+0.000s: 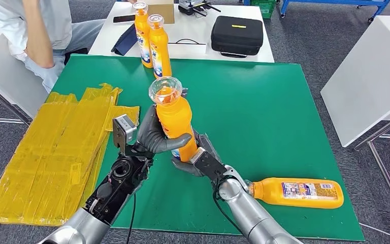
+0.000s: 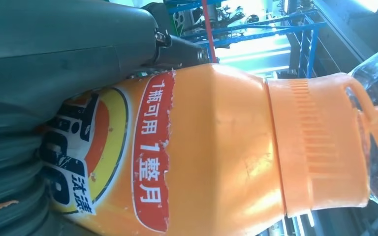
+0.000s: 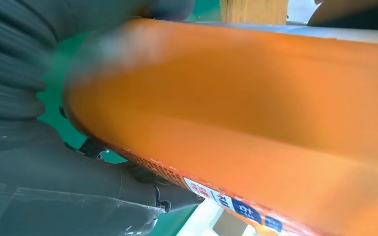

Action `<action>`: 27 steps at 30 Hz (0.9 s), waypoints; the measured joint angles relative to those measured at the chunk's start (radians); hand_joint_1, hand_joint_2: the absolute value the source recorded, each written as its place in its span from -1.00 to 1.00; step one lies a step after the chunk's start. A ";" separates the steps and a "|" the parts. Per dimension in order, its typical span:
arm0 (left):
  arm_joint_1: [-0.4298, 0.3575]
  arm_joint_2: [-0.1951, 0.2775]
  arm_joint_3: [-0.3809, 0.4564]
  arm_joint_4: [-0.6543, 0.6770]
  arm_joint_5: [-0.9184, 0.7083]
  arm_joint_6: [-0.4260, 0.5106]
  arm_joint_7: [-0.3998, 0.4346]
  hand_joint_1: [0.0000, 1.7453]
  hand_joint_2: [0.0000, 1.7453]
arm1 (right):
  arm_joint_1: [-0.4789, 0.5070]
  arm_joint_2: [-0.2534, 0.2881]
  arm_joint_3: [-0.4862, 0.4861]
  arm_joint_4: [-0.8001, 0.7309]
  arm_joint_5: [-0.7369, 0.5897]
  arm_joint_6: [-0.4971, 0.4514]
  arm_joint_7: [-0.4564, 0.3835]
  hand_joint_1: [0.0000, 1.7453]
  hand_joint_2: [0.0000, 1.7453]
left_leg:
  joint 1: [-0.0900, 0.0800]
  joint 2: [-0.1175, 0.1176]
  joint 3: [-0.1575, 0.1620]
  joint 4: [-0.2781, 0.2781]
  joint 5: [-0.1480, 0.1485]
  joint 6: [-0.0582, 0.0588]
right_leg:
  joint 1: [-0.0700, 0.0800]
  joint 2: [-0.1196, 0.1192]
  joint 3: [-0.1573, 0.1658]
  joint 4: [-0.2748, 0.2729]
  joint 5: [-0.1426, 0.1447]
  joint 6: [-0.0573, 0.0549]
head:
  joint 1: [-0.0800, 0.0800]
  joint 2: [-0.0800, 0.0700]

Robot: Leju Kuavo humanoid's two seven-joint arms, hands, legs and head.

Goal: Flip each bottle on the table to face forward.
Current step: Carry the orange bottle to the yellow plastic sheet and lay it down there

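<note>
An orange bottle (image 1: 175, 119) with a clear cap stands upright in mid-air over the green mat (image 1: 264, 112). My left hand (image 1: 155, 136) wraps its middle from the left. My right hand (image 1: 198, 155) grips its base from below on the right. Up close, the left wrist view shows the bottle (image 2: 211, 152) with its red and yellow label and my left hand (image 2: 54, 64) against it. In the right wrist view the bottle (image 3: 256, 113) lies across my right hand (image 3: 54, 191). Another orange bottle (image 1: 299, 192) lies on its side at the mat's front right. Two more bottles (image 1: 152, 40) stand upright at the far edge.
A flat sheet wrapped in yellow tape (image 1: 56, 152) covers the mat's left side. Behind the mat, a white table (image 1: 193, 48) carries a black case (image 1: 237, 34), a phone and a box. A person (image 1: 35, 30) sits at the far left. Another white table (image 1: 370, 76) stands to the right.
</note>
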 joint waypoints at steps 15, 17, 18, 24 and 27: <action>-0.007 -0.010 0.000 0.018 0.002 0.022 -0.017 1.00 1.00 | 0.038 -0.020 -0.006 -0.058 0.006 -0.070 -0.003 1.00 1.00 | 0.000 0.000 0.000 0.000 0.000 0.000 | 0.000 0.000 0.000 0.000 0.000 0.000 | 0.000 0.000; -0.007 -0.011 0.000 0.018 -0.001 0.022 -0.020 1.00 1.00 | 0.046 -0.021 -0.017 -0.071 0.017 -0.071 -0.003 1.00 1.00 | 0.000 0.000 0.000 0.000 0.000 0.000 | 0.000 0.000 0.000 0.000 0.000 0.000 | 0.000 0.000; -0.007 -0.012 0.000 0.018 -0.002 0.022 -0.022 1.00 1.00 | 0.049 -0.022 -0.021 -0.076 0.020 -0.071 -0.003 1.00 1.00 | 0.000 0.000 0.000 0.000 0.000 0.000 | 0.000 0.000 0.000 0.000 0.000 0.000 | 0.000 0.000; -0.007 -0.017 0.000 0.018 -0.002 0.023 -0.024 1.00 1.00 | 0.058 -0.026 -0.028 -0.093 0.023 -0.070 -0.003 1.00 1.00 | 0.000 0.000 0.000 0.000 0.000 0.000 | 0.000 0.000 0.000 0.000 0.000 0.000 | 0.000 0.000; -0.007 -0.018 0.000 0.018 -0.022 0.040 -0.026 1.00 1.00 | 0.060 -0.027 -0.033 -0.097 0.030 -0.073 -0.003 0.05 1.00 | 0.000 0.000 0.000 0.000 0.000 0.000 | 0.000 0.000 0.000 0.000 0.000 0.000 | 0.000 0.000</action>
